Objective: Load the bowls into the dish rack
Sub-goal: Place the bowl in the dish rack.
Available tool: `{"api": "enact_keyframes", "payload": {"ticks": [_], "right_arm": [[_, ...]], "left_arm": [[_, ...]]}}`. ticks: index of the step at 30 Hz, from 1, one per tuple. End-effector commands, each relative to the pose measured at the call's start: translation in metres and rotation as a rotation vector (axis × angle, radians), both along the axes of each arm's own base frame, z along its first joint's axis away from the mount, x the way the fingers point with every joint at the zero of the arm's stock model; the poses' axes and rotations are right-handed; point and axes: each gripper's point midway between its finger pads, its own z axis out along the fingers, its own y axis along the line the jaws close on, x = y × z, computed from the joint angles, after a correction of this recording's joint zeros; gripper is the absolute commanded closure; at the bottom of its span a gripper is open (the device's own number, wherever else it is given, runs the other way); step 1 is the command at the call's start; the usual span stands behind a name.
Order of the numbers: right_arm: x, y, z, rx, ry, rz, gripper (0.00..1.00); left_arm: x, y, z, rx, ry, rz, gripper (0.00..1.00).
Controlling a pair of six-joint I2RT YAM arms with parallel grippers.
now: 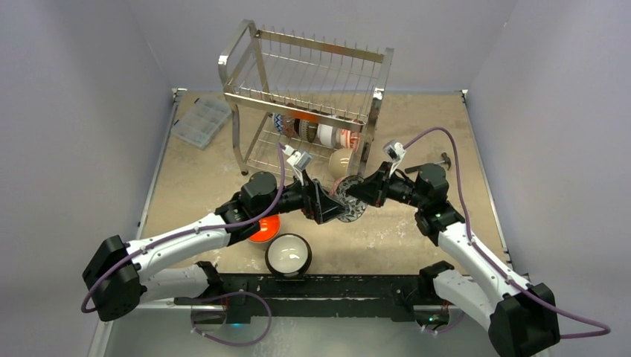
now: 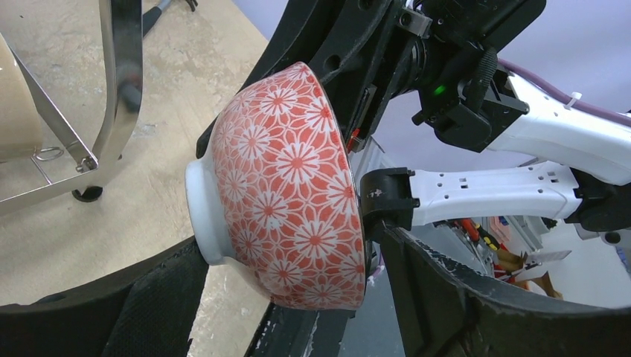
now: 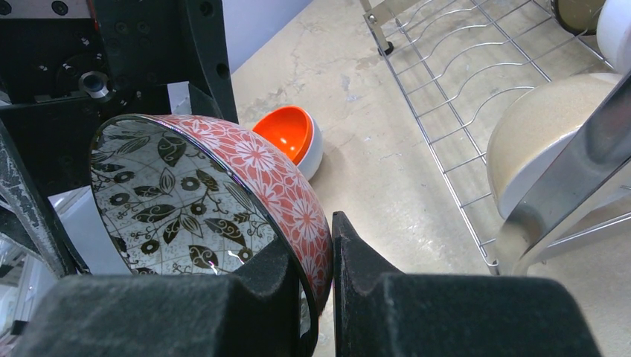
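Observation:
A bowl [image 1: 351, 208], red floral outside [image 2: 298, 171] and with black leaves on white inside [image 3: 171, 201], hangs in the air between both arms in front of the dish rack [image 1: 305, 74]. My right gripper [image 3: 316, 245] is shut on its rim, one finger inside and one outside. My left gripper [image 2: 292, 242] is wide open and straddles the bowl from foot to rim, with a small gap showing at the rim side. Several bowls [image 1: 316, 134] stand in the rack's lower tier, with a beige one [image 1: 341, 160] nearest. An orange bowl [image 1: 264, 229] and a dark-rimmed white bowl [image 1: 289, 254] sit on the table.
A flat clear plastic box [image 1: 201, 120] lies at the far left. The rack's leg [image 2: 119, 89] stands close behind the held bowl. A dark tool [image 1: 439, 160] lies at the right. Grey walls close in three sides.

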Motion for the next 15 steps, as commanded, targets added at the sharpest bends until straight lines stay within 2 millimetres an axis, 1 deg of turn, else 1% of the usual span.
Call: {"api": "enact_keyframes", "payload": {"ticks": [1,3,5,6,7,11,12,14,15], "right_arm": [[0.0089,0.0014,0.0333,0.046,-0.093,-0.014,1.0],[0.0083,0.0016,0.0342,0.05,-0.091,-0.011,1.0],[0.0072,0.0019,0.0343,0.054,-0.093,-0.007,1.0],[0.0072,0.0017,0.0337,0.054,-0.092,-0.007,1.0],[0.0071,0.0017,0.0329,0.052,-0.09,-0.007,1.0],[0.0071,0.0014,0.0321,0.047,-0.082,-0.009,1.0],[0.0073,0.0011,0.0314,0.047,-0.082,-0.012,1.0],[0.0072,0.0007,0.029,0.044,-0.075,-0.016,1.0],[0.0069,0.0009,0.0289,0.042,-0.071,-0.014,0.96]], "left_arm": [[-0.0072,-0.0005,0.0159,-0.051,-0.044,-0.033,0.17],[-0.0071,-0.0025,0.0161,-0.057,-0.04,-0.041,0.19],[-0.0069,-0.0042,0.0155,-0.062,-0.043,-0.046,0.24],[-0.0063,-0.0048,0.015,-0.064,-0.042,-0.045,0.26],[-0.0053,-0.0052,0.0146,-0.065,-0.044,-0.042,0.31],[-0.0048,-0.009,0.0144,-0.07,-0.035,-0.051,0.75],[-0.0048,-0.0094,0.013,-0.068,-0.032,-0.052,0.83],[-0.0024,-0.0097,0.0091,-0.061,-0.021,-0.042,0.92],[-0.0011,-0.0096,0.0089,-0.062,-0.015,-0.037,0.98]]}}
